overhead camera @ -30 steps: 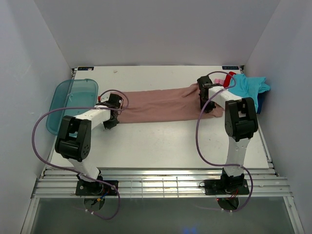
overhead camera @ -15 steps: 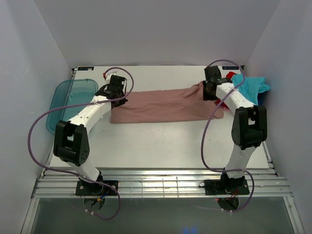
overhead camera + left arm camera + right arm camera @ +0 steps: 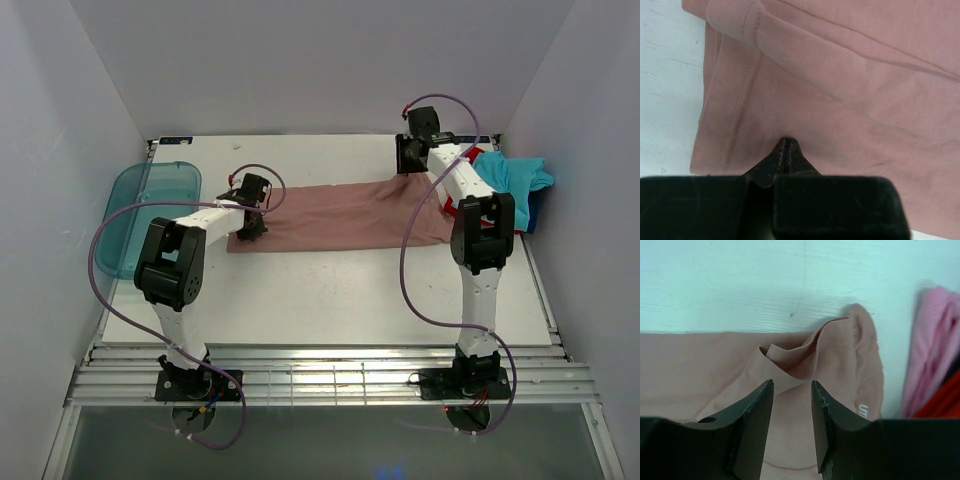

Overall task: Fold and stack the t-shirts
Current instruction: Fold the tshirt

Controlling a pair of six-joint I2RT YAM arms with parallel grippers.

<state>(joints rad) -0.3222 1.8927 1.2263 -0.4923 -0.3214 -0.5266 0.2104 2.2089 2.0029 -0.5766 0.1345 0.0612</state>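
The dusty-pink t-shirt point(image 3: 340, 215) lies as a long flat strip across the middle of the table. Its hemmed left end fills the left wrist view point(image 3: 840, 90). My left gripper point(image 3: 250, 218) sits over that left end, its jaws shut with the tips point(image 3: 785, 142) touching the cloth and no fold seen between them. My right gripper point(image 3: 408, 160) hovers at the shirt's far right corner, open, with its jaws point(image 3: 792, 385) straddling rumpled pink cloth point(image 3: 805, 355). A turquoise shirt point(image 3: 515, 175), a red shirt point(image 3: 470, 157) and a dark blue one point(image 3: 534, 210) are piled at the far right.
The translucent teal tray point(image 3: 150, 215) lies at the left edge of the table. White walls close in the left, right and back. A brighter pink shirt point(image 3: 935, 340) and red cloth point(image 3: 942, 402) lie just right of my right gripper.
My left gripper came from the shirt's far left corner toward me onto its left end. My right gripper moved farther back to the far right corner. The shirt stays flat.
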